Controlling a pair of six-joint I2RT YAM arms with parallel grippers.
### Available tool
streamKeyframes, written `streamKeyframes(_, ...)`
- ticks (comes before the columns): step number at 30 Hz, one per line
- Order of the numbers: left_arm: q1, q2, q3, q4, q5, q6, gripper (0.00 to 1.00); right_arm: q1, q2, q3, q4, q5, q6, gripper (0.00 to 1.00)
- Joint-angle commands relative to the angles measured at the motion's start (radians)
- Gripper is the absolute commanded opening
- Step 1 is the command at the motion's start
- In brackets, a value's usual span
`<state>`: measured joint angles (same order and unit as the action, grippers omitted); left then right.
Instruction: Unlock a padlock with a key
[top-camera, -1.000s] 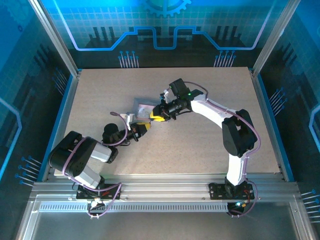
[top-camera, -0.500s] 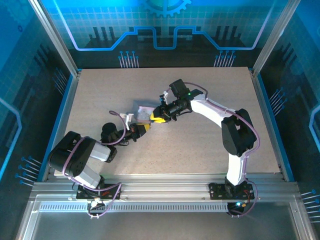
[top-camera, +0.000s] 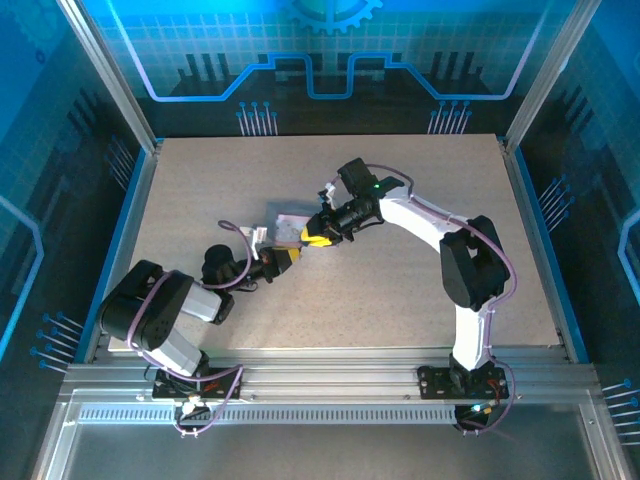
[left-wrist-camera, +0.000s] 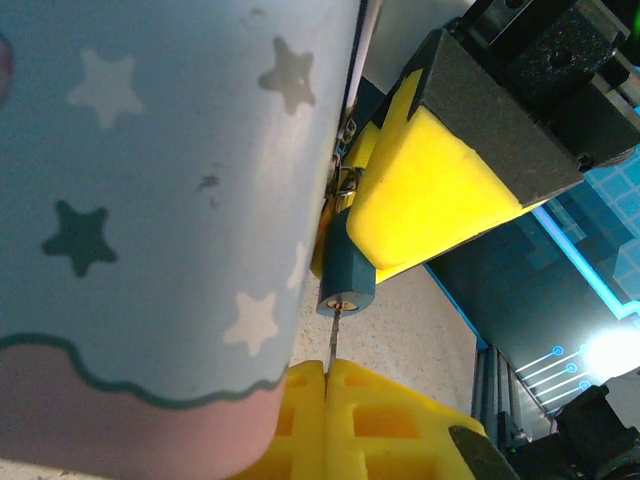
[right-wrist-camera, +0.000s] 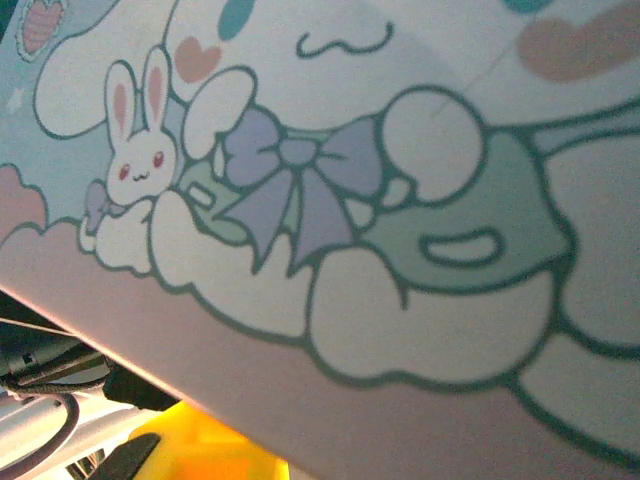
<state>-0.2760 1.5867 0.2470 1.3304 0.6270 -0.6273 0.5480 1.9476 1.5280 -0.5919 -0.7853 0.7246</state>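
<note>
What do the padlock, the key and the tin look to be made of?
The padlock is likely painted metal: a matte, dark blue-grey body with a lighter, brassy face at the keyhole end. The key looks like bare metal, a thin, dull grey sliver. The tin is probably printed sheet metal, a smooth satin pale blue with stars, though coated plastic can't be ruled out.

Setting: enclosed robot test cell, of the lab or demonstration-booth type. Evidence: flat beige speckled tabletop (top-camera: 400, 300) edged in blue; silver aluminium extrusion frame posts (top-camera: 105, 75); blue-lit wall panels (top-camera: 200, 40) printed with circuit traces and a gear emblem; slotted aluminium base rail (top-camera: 330, 385) carrying two bolted robot arms (top-camera: 165, 315).
</note>
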Motion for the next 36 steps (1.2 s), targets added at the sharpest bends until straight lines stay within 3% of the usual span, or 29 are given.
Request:
streamKeyframes(1,-0.011,0.010,0.031,0.069,-0.124,0.034,0.00,0.019,0.008,0.002,-0.043,-0.092,-0.013,0.00)
streamKeyframes(5,-0.071,0.002,0.013,0.069,-0.225,0.129,0.00,0.020,0.011,-0.005,-0.048,-0.101,-0.008,0.00)
streamKeyframes(13,-0.097,0.032,0.026,0.069,-0.282,0.189,0.00,0.021,0.008,-0.010,-0.079,-0.095,-0.013,0.00)
streamKeyframes(21,-0.066,0.052,0.047,0.069,-0.232,0.147,0.00,0.022,0.003,-0.017,-0.135,-0.096,-0.087,0.00)
streamKeyframes(30,-0.027,0.022,0.024,0.057,-0.151,0.100,0.00,0.000,-0.009,0.004,-0.206,-0.012,-0.149,0.00)
streamKeyframes(36,-0.016,-0.042,0.027,-0.046,-0.128,0.120,0.00,0.003,-0.003,0.015,-0.259,0.036,-0.191,0.00)
